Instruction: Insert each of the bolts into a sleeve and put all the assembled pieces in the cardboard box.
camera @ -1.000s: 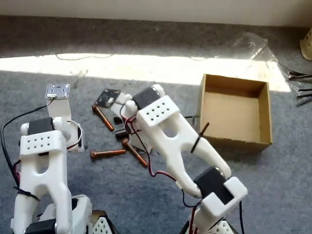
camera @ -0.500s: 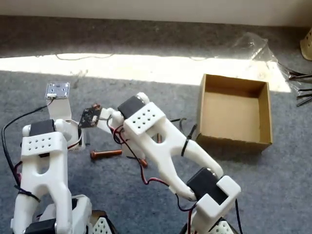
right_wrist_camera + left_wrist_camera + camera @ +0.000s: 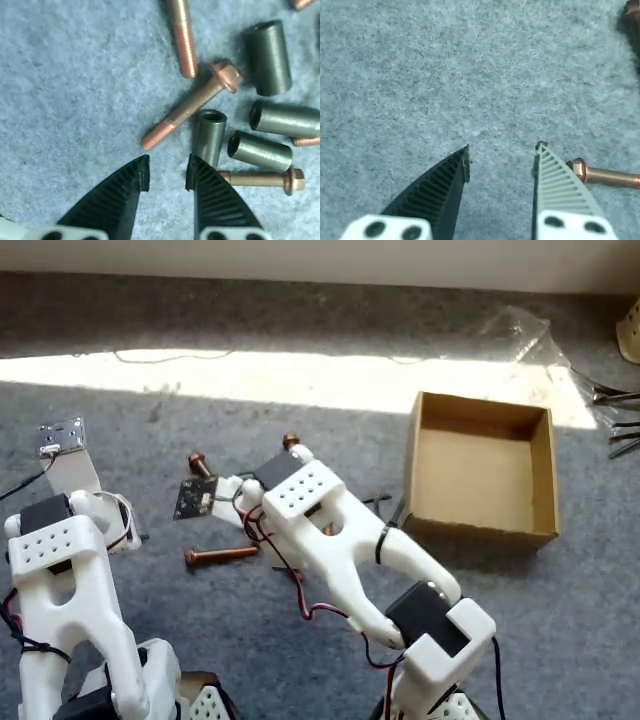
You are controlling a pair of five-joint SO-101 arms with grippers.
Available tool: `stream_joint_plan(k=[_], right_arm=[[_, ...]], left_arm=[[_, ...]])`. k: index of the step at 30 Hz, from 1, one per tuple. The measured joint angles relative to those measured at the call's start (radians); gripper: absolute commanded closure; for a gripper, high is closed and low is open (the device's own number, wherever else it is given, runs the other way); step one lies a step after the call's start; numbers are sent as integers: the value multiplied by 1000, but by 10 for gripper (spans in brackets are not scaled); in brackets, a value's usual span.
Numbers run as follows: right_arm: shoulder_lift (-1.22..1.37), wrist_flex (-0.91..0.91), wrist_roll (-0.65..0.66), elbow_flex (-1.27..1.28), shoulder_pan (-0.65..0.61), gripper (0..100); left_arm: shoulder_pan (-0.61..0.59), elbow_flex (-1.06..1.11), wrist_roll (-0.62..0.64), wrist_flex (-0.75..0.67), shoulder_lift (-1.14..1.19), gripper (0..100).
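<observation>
Several copper bolts and dark metal sleeves lie loose on the grey carpet. In the right wrist view, a bolt [image 3: 190, 107] lies slanted just past my right gripper [image 3: 167, 162], which is open with nothing between its black fingers. An upright-looking sleeve [image 3: 210, 134] sits beside one fingertip, with more sleeves [image 3: 270, 57] [image 3: 285, 120] [image 3: 260, 150] and a bolt [image 3: 265, 177] beyond. My left gripper [image 3: 502, 147] is open over bare carpet, with a bolt [image 3: 605, 175] just beside its white finger [image 3: 560, 185]. From above, a bolt [image 3: 220, 555] lies between the arms. The cardboard box [image 3: 480, 530] stands to the right.
The right arm [image 3: 310, 505] stretches across the parts pile and hides most of it from above. The left arm [image 3: 55, 540] stands at the left edge. Crumpled clear plastic [image 3: 520, 335] lies behind the box, and dark tools [image 3: 615, 425] lie at the right edge.
The right arm has swung left and lowered over the pile of bolts and sleeves. The left arm has shifted to the left, away from the pile.
</observation>
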Motion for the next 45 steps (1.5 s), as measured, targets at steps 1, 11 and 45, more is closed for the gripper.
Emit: stream_joint_plan(k=[1,11,45], right_arm=[[0,-18,6,0,6,879],[5,-127,55,0,58,879],[6,-354,8,189,48,882]], left_arm=[[0,0,0,0,0,796],[0,0,0,0,0,796],[6,0,0,-3,0,796]])
